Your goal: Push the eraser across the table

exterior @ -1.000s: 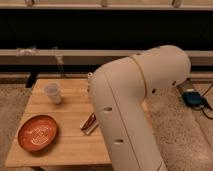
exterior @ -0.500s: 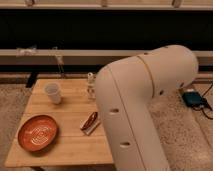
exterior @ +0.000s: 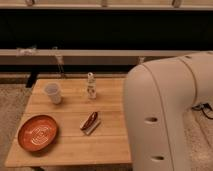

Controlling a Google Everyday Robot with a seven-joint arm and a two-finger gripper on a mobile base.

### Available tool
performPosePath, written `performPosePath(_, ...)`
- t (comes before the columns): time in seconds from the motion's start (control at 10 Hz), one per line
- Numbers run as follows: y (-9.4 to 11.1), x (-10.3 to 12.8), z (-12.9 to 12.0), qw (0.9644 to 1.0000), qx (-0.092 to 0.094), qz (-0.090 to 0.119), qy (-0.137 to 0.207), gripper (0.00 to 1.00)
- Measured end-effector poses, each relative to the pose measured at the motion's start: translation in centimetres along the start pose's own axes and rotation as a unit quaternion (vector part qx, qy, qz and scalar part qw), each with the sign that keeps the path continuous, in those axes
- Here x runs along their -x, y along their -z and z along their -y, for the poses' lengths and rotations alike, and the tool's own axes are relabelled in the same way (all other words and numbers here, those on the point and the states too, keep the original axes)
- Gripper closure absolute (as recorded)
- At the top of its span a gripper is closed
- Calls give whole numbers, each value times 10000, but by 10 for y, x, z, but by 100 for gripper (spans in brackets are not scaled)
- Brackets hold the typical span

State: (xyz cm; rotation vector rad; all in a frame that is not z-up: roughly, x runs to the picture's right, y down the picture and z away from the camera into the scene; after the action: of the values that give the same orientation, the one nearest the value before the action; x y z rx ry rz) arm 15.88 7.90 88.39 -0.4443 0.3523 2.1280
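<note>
Eraser (exterior: 90, 122): laid mid-table (exterior: 70, 145), bare planks left beside it for pushing.
Gripper: not seen, hidden past the arm (exterior: 167, 115); its state cannot be told.

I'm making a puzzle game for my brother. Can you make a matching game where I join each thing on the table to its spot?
Things:
1. cup
2. plate
3. small bottle
4. eraser, the flat red-and-white thing

Spots on the table:
A. about the middle
B. front left corner
C. near the back edge, in the middle
D. back left part

Pairs: 1-D, 2-B, 3-C, 4-A.

The robot's hand is out of sight; only its big white arm shows on the right.
</note>
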Motion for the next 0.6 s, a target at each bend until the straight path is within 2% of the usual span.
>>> performPosePath(0.2, 7, 2, 9, 9996, 116, -138, 217, 26)
performPosePath(0.3, 10, 1, 11, 9985, 172, -211, 473, 26)
performPosePath(0.4, 12, -3, 11, 9963, 201, -293, 786, 26)
performPosePath(0.5, 15, -6, 11, 9926, 211, -340, 1149, 26)
performPosePath(0.6, 16, -9, 10, 9906, 217, -366, 1298, 26)
